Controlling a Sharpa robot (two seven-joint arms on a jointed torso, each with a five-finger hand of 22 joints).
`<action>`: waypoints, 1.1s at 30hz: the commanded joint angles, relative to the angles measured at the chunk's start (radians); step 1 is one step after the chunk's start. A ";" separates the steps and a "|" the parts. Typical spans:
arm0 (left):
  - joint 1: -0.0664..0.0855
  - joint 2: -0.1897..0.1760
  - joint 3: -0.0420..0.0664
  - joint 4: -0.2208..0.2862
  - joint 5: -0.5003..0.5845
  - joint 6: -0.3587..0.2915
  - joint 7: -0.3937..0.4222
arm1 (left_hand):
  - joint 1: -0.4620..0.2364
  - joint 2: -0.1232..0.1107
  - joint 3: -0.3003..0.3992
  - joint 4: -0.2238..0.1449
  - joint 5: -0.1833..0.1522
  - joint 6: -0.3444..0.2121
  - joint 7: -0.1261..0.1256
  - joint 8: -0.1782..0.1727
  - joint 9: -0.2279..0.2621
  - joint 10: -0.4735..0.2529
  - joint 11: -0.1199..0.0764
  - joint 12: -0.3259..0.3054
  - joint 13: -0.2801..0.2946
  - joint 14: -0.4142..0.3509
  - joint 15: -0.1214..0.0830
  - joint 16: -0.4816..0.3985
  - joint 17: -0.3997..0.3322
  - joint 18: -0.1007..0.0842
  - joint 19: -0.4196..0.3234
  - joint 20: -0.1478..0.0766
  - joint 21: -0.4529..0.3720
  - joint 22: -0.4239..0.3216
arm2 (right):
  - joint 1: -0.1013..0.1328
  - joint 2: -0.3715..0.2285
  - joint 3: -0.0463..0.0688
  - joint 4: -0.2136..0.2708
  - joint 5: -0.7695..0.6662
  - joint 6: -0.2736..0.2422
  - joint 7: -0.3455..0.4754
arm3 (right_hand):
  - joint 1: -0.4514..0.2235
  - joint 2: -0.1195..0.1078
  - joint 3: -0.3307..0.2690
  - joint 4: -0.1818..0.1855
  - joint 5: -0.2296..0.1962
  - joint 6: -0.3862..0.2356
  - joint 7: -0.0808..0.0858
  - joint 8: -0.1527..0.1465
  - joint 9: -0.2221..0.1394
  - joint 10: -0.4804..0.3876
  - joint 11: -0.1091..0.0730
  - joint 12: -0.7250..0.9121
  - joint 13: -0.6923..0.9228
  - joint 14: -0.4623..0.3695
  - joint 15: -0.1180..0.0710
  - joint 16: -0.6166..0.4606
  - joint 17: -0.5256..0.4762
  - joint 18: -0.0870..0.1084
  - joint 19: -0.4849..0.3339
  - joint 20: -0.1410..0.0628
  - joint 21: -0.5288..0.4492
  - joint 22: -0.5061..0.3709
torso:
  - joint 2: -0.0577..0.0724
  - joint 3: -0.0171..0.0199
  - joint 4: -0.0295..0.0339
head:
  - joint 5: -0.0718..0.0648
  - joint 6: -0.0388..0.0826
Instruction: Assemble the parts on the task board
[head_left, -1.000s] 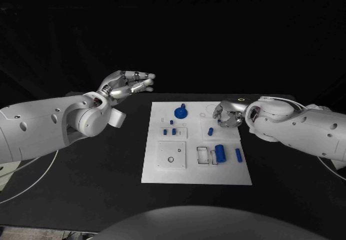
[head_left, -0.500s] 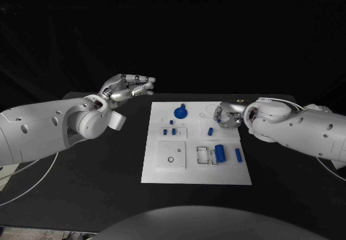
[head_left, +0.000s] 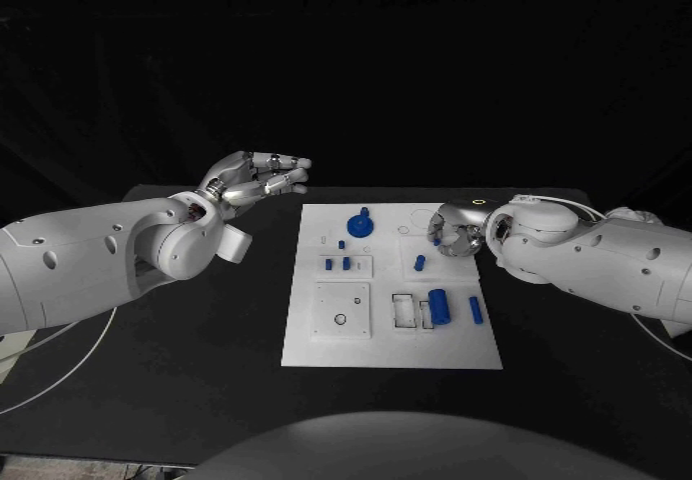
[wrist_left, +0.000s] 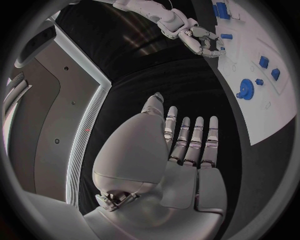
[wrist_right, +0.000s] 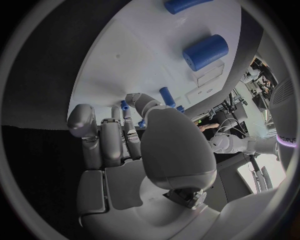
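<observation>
A black table (head_left: 216, 330) under a dark background carries the white task board (head_left: 346, 345) at the centre of the head view. Blue parts lie on it: a gear-like piece (head_left: 361, 222) near the top, a large cylinder (head_left: 440, 306) and a slim pin (head_left: 476, 309) lower right. The left hand (head_left: 257, 177) hovers upper left, off the board, fingers loosely curled, grasping nothing. The right hand (head_left: 456, 229) sits over the board's upper right edge; whether it grips anything cannot be told.

In the left wrist view, the left hand (wrist_left: 187, 145) shows straight, released fingers (wrist_left: 199, 137), with the board (wrist_left: 275, 115) alongside.

In the right wrist view, the right hand (wrist_right: 134, 145) has fingers (wrist_right: 112, 135) bent over the board (wrist_right: 144, 55), near small blue pieces (wrist_right: 167, 96).
</observation>
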 joint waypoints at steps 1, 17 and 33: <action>-0.001 0.005 0.001 -0.001 0.001 0.019 -0.004 | 0.015 0.001 0.004 -0.001 0.003 0.001 0.004 0.007 -0.001 -0.007 0.000 0.008 -0.001 0.006 0.001 0.007 -0.002 0.020 0.005 0.000 0.000 -0.002 | -0.002 0.000 0.000 -0.001 -0.012 0.029 -0.006 | 0.007 0.017 0.006 -0.008 -0.002 0.017 0.001 0.011 0.014 0.022 -0.003 0.015 0.006 -0.004 -0.006 0.001 -0.001 0.019 0.001 0.000 0.009 0.119 | 0.001 0.0003 -0.0001 | -0.002 0.000; -0.004 0.008 0.001 -0.003 0.001 0.016 -0.015 | 0.030 0.023 0.002 0.000 0.009 0.009 0.010 0.012 0.000 -0.002 0.009 0.027 -0.001 0.011 0.000 0.018 -0.009 0.023 0.011 0.000 0.002 -0.012 | -0.008 0.008 0.000 -0.016 0.000 -0.031 0.015 | 0.025 0.054 0.007 -0.033 -0.069 0.056 0.014 0.054 0.088 0.130 -0.021 0.078 0.024 -0.011 -0.012 -0.008 -0.021 0.012 0.011 -0.007 0.043 0.126 | 0.001 0.0002 0.0008 | -0.002 0.000; -0.005 0.006 0.001 -0.001 0.001 0.009 -0.025 | 0.030 0.035 0.000 0.001 0.010 0.011 0.011 0.013 0.000 -0.001 0.011 0.034 -0.001 0.013 0.001 0.023 -0.011 0.025 0.014 0.000 0.002 -0.016 | -0.016 -0.006 0.000 -0.006 0.022 -0.104 0.041 | 0.026 0.056 0.002 -0.036 -0.071 0.063 0.017 0.062 0.109 0.152 -0.025 0.084 0.021 -0.017 -0.010 -0.016 -0.035 0.013 0.006 -0.006 0.040 0.124 | 0.000 0.0000 -0.0002 | 0.006 0.000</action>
